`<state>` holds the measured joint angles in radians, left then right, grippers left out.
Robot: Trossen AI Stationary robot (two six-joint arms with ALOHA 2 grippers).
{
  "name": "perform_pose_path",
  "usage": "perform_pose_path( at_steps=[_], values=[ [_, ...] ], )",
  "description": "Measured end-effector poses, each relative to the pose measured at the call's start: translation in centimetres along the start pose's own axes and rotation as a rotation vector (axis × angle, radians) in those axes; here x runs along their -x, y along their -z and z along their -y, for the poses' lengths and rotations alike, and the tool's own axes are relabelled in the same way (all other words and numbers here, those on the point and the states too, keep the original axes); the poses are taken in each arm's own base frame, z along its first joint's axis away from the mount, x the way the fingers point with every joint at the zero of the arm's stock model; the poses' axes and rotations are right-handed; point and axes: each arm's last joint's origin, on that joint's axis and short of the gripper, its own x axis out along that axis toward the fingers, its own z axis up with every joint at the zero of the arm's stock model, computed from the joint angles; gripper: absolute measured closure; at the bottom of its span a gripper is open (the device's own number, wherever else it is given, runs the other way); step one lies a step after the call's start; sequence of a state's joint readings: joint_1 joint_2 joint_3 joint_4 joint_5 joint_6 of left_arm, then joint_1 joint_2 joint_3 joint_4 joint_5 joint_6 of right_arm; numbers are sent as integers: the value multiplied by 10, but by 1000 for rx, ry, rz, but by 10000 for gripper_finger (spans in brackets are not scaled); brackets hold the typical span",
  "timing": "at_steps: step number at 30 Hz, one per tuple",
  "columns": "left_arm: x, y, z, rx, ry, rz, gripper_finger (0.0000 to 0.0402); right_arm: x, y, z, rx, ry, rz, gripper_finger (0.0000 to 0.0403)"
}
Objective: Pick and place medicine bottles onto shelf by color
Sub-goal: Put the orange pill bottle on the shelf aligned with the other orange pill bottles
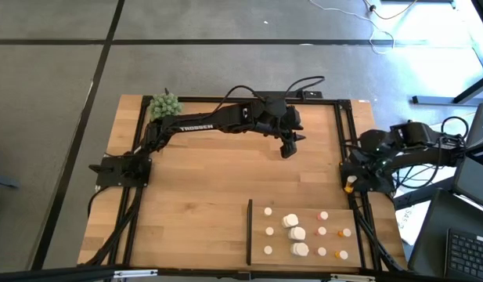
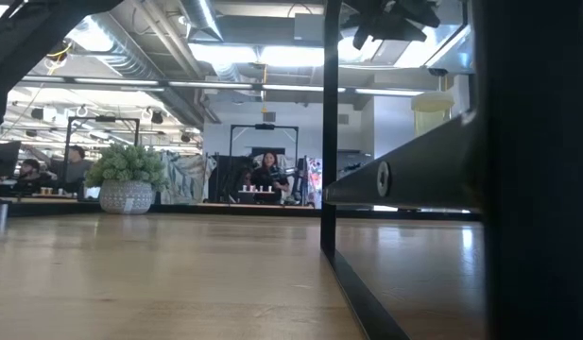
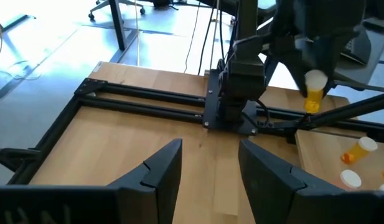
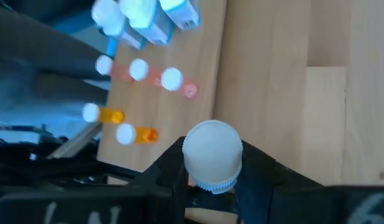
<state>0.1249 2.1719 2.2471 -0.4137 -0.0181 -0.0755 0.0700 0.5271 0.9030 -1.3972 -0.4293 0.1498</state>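
Orange bottle (image 3: 313, 92) upright (cap up)

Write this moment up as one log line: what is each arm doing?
left gripper: open, empty, above mid-table | right gripper: shut on orange bottle, at table's right edge | shelf: bottles standing

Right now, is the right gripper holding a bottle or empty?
Holding one. In the right wrist view the right gripper has its fingers closed on a white-capped bottle; the left wrist view shows its orange body.
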Motion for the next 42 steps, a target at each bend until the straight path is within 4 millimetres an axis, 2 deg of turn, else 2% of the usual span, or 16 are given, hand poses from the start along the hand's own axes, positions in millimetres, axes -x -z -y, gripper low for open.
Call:
perform_pose_path(
  at_steps=[3, 7, 15, 23, 30, 36, 42],
  values=[
    [0, 0, 0, 0, 0, 0, 250, 7, -1, -4, -7, -16, 43, 300],
    [0, 0, 0, 0, 0, -1, 250, 11, -14, -7, 50, -36, 155, 300],
    [0, 1, 0, -1, -1, -13, 250, 2, -35, -10, 125, -106, 174, 300],
    [0, 6, 4, -21, 6, -55, 250, 2, -54, -32, 175, -215, 328, 300],
    [1, 7, 16, -74, 39, -59, 250, -3, -41, -46, 161, -153, 271, 300],
    [1, 7, 18, -75, 41, -59, 250, -4, -21, -42, 74, -28, 204, 300],
    [1, 7, 18, -73, 41, -59, 250, -24, -11, -38, 25, 20, 208, 300]
  ],
)
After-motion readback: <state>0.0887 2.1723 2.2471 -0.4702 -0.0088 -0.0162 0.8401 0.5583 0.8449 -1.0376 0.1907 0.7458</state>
